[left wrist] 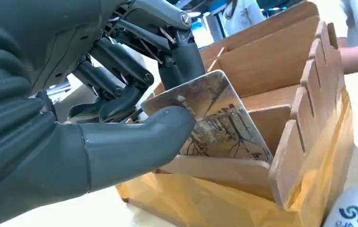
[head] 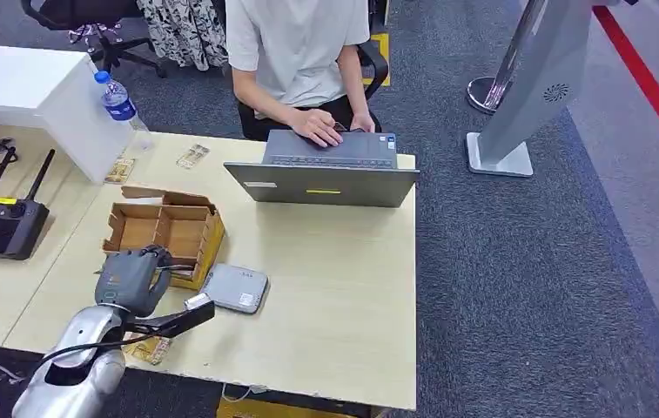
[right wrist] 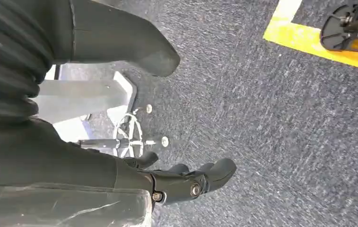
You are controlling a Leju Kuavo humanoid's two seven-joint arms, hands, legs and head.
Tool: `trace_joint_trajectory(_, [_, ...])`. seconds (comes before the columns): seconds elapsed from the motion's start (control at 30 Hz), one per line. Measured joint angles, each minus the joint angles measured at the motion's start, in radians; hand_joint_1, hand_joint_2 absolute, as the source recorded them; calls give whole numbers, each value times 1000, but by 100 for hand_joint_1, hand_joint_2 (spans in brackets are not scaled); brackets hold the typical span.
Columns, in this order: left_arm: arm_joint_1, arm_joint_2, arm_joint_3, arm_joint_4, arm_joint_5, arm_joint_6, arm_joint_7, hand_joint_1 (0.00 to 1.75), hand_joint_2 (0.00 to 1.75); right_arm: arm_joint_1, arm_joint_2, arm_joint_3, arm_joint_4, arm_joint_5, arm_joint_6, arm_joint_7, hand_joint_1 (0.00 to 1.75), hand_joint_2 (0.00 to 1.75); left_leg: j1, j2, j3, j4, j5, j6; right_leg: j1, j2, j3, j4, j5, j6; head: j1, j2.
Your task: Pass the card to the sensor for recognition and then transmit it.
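Left hand [head: 134, 277] pinches the card at the cardboard box, ready to lift it toward the sensor.

From the head view, that hand sits at the near edge of the divided cardboard box [head: 165, 230] on the counter [head: 334, 287], with the grey card reader [head: 235, 288] just beside the box on its right; a person types at a laptop [head: 326, 174] across the counter. From the left wrist view, the thumb [left wrist: 134, 142] and dark fingers [left wrist: 186, 61] clamp the picture card [left wrist: 214, 118], which stands tilted with its lower edge still inside a box compartment. To do this well, I judge the card should rise straight clear of the dividers [left wrist: 309, 109] before swinging flat over the reader, keeping the pinch firm. From the right wrist view, the right hand [right wrist: 186, 182] hangs over the carpet [right wrist: 285, 118], fingers loosely curled, holding nothing.
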Motion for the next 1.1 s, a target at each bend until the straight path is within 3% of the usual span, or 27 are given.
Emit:
trace_joint_trajectory(0.27, [59, 6, 0, -151, 28, 11, -19, 175, 175, 10, 0, -11, 0, -8, 7, 21, 0, 175, 0, 0, 0, 0, 0, 0, 0, 0, 0, 0, 0, 0, 0, 0])
trace_joint_trajectory(0.57, [135, 70, 0, -445, 147, -11, -74, 175, 175, 19, 0, -39, 0, -15, 6, 19, 0, 175, 0, 0, 0, 0, 0, 0, 0, 0, 0, 0, 0, 0, 0, 0])
trace_joint_trajectory(0.7, [119, 80, 0, -514, 173, -15, -64, 175, 175, 19, 1, -43, 0, 0, 7, 19, 0, 175, 0, -1, 0, 0, 0, 0, 0, 0, 0, 0, 0, 0, 0, 0])
trace_joint_trajectory(0.87, [0, 62, 0, -484, 48, 0, 10, 175, 175, 17, 3, -41, 0, 47, 15, 19, 0, 175, 0, -2, 0, 0, 1, 0, 0, -2, 0, 0, 0, 0, 0, 0])
trace_joint_trajectory(0.97, [-140, 34, 0, -339, -78, 21, 56, 175, 175, 11, 4, -29, 0, 76, 23, 20, 0, 175, 0, -4, 0, 0, 3, -1, 0, -4, 1, 0, 2, 0, 0, 0])
trace_joint_trajectory(1.1, [-286, -2, -1, -152, -136, 38, 74, 175, 175, 4, 4, -5, 0, 77, 27, 19, 0, 175, 0, -3, 1, 0, 4, -2, 0, -1, 0, 0, 4, 1, 0, 0])
